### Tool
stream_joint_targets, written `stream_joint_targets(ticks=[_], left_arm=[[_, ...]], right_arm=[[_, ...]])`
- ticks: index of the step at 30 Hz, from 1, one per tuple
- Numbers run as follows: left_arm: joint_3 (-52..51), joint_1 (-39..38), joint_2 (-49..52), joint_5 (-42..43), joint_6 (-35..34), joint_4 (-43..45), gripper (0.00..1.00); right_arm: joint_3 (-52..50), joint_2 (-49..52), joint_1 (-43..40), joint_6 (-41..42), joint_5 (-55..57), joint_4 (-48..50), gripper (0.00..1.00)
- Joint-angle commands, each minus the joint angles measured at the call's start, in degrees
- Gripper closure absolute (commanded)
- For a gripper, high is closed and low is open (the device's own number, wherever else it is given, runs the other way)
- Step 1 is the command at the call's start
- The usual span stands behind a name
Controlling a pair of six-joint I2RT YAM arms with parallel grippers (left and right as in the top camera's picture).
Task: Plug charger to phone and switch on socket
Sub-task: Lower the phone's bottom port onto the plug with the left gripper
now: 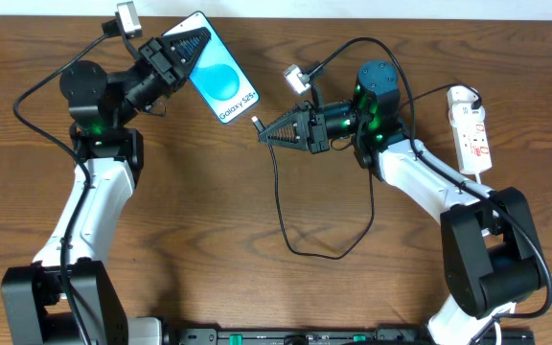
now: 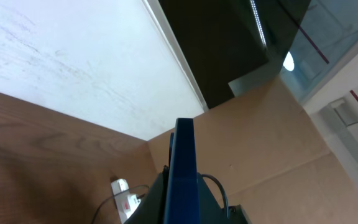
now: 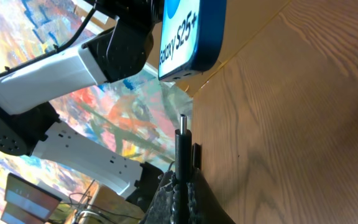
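Observation:
My left gripper [image 1: 182,50] is shut on the phone [image 1: 220,79], a slim smartphone with a blue screen and "Galaxy S25" text, held at the upper middle; its blue edge shows in the left wrist view [image 2: 183,168]. My right gripper [image 1: 274,129] is shut on the charger [image 1: 278,206], a thin black cable, with the connector tip [image 1: 256,122] sticking out toward the phone's lower end. In the right wrist view the tip [image 3: 182,127] sits a short gap below the phone's bottom edge [image 3: 191,37]. The socket [image 1: 471,129], a white power strip, lies at the far right.
The charger cable loops across the table's middle toward the front [image 1: 324,254]. The socket's white cord [image 1: 429,96] runs near my right arm. The socket also shows in the left wrist view [image 2: 124,198]. A white wall edge borders the table's back.

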Motion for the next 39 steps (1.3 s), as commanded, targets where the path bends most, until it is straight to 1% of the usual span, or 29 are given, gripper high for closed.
stream_joint_targets(ticks=[1,5,6,9,15,22,39], left_arm=[[1.44,-0.15,-1.25,-0.92,-0.79,0.87,0.93],[1.44,-0.15,-1.25,-0.90,-0.98,0.87,0.93],[1.44,-0.37,-1.25,-0.90,-0.98,0.87,0.93],[1.44,-1.18,-1.25,-1.05,-0.96,0.87,0.93],[1.44,-2.36,-1.25,-1.07,-1.11,0.87,0.93],[1.44,-2.38,-1.25,-1.05,-2.89,0.90,0.93],[1.44,-2.67,-1.25,-1.05,-2.45,0.87,0.92]], right_arm=[[0.22,0.26,-0.17,1.70,-0.31,1.05,0.99],[0.22,0.26,-0.17,4.44,-0.31,4.22,0.99],[0.22,0.26,-0.17,6.32,-0.26,6.01,0.99],[0.22,0.26,-0.17,7.72,0.28,7.06,0.99],[0.22,0.26,-0.17,7.89,0.79,6.95,0.99],[0.22,0.26,-0.20,7.89,1.16,6.97,0.99],[0.22,0.26,-0.17,7.89,1.18,6.97,0.99]])
